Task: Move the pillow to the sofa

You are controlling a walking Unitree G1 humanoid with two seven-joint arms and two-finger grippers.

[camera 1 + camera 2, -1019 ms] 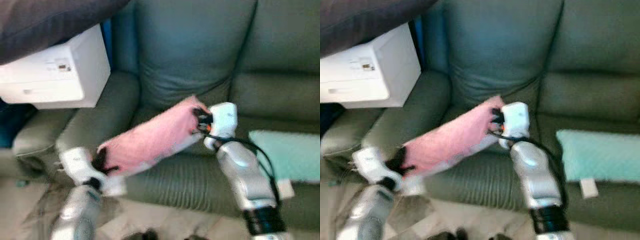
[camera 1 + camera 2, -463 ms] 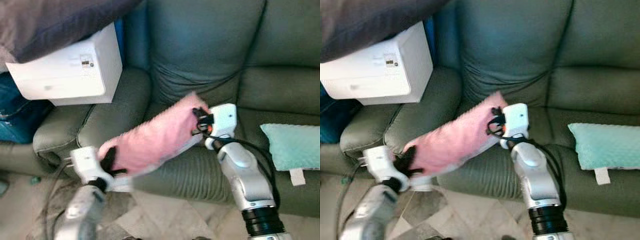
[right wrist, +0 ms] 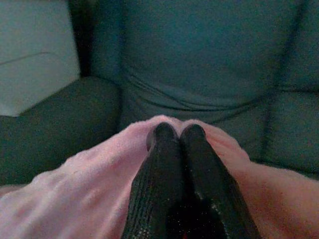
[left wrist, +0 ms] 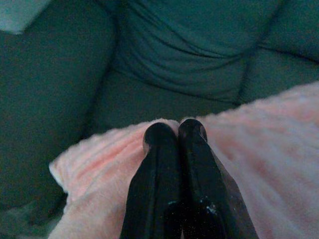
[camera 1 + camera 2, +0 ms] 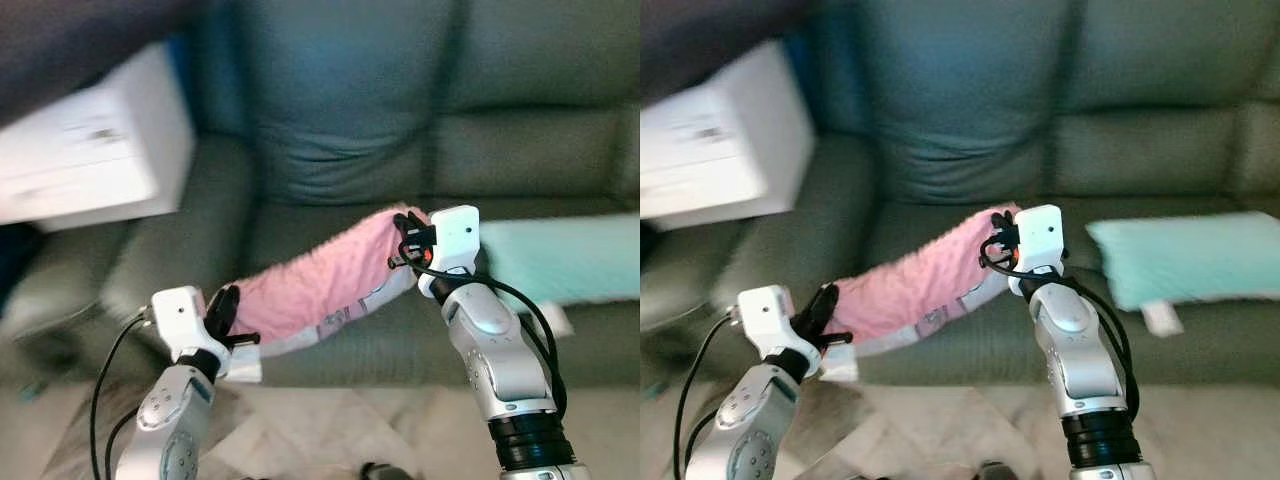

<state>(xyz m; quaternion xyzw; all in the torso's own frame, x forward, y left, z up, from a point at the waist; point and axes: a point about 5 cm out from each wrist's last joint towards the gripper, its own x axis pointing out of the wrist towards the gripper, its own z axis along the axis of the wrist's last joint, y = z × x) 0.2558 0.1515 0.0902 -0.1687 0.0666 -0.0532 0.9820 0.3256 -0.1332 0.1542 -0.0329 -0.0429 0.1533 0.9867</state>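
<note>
Left eye view: the pink pillow hangs stretched over the green sofa seat front, left gripper pinching its 8 o'clock end, right gripper its 2 o'clock end. A teal pillow lies at 3 o'clock, a white box at 10 o'clock.

Left wrist view: fingers clamped together on pink fabric.

Right wrist view: fingers likewise pressed together on it.

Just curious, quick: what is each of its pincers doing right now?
Left pincer: closed on one end of the pink pillow.
Right pincer: closed on the pillow's other end, above the green sofa.
</note>
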